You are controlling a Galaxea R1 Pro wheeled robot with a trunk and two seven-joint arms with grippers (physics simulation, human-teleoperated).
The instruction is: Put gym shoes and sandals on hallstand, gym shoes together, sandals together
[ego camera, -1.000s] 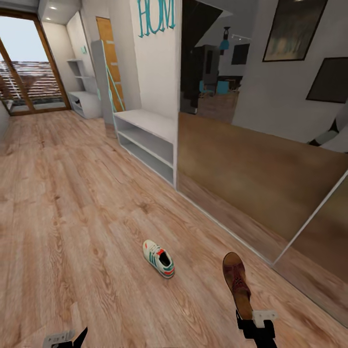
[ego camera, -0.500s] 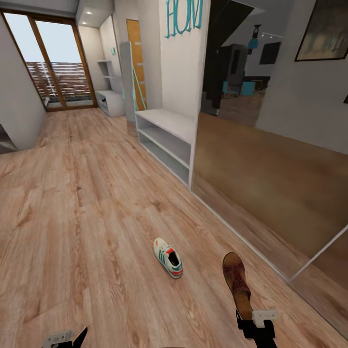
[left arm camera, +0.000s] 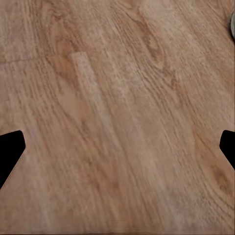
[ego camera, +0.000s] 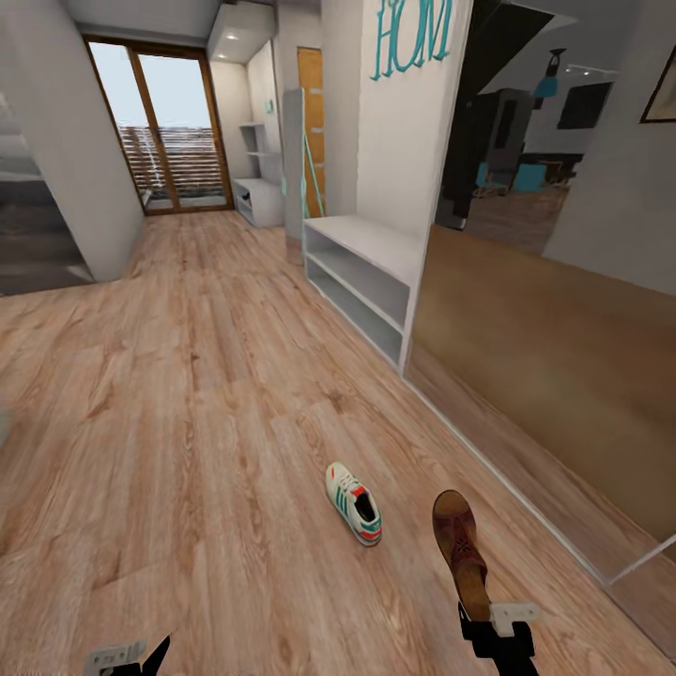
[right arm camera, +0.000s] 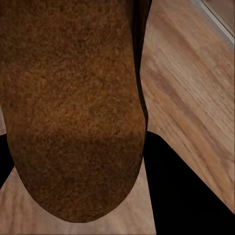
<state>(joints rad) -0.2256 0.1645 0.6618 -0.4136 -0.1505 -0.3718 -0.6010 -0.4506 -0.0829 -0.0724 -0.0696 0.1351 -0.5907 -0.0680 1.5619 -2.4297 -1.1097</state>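
Observation:
My right gripper [ego camera: 481, 615] is shut on the heel end of a dark brown sandal [ego camera: 458, 543], held toe forward above the corridor floor [ego camera: 188, 394]. In the right wrist view the sandal's brown sole [right arm camera: 73, 98] lies between the black fingers [right arm camera: 188, 191]. One white gym shoe [ego camera: 355, 502] with green stripes lies on the planks just left of the sandal. My left gripper [ego camera: 131, 655] hangs open low at the left, over bare floor [left arm camera: 117, 98]. The hallstand [ego camera: 261, 200] stands far down the corridor beside the glass door. The other shoe and sandal are out of view.
A plain white two-shelf bench [ego camera: 361, 272] stands against the wall with teal letters [ego camera: 411, 38]. A long mirrored sliding door [ego camera: 545, 376] runs along the right. A grey wall [ego camera: 56, 188] bounds the left, and a glass door [ego camera: 169, 131] ends the corridor.
The whole view has shifted right as the camera turned left, bringing the grey left wall into view. Both grippers keep their places, the sandal still held.

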